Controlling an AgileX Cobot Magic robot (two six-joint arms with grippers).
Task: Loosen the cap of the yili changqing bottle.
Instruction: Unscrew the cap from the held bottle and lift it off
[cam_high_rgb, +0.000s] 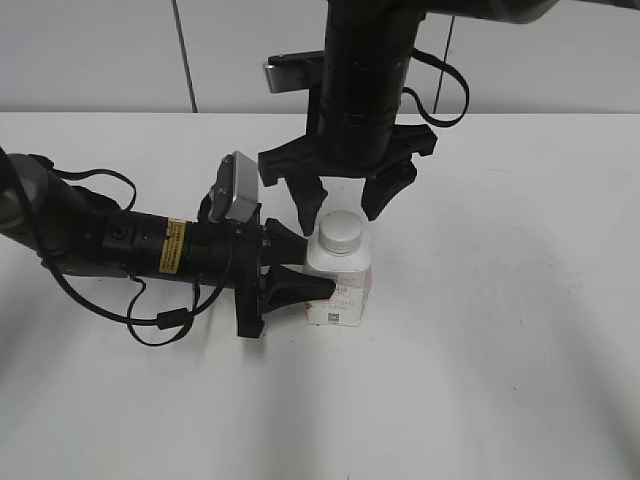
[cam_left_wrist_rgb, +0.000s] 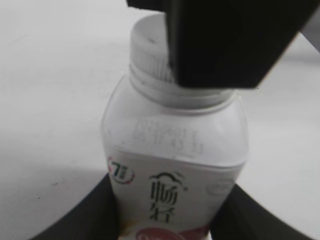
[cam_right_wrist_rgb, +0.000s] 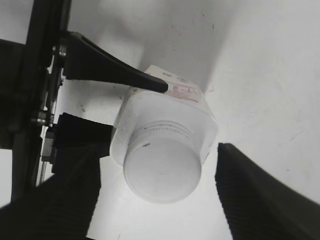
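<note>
Ribbed round cap (cam_right_wrist_rgb: 161, 169) on squarish bottle (cam_high_rgb: 338, 279)

A lab-like test bench: bare white table (cam_high_rgb: 520, 350), plain panelled wall (cam_high_rgb: 100, 50)

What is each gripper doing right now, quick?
Left gripper: shut on the small squarish white plastic bottle.
Right gripper: open, fingers either side of the round white screw cap, not touching.

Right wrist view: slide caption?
Open right gripper straddles the cap from above; left gripper clamps the bottle.
</note>
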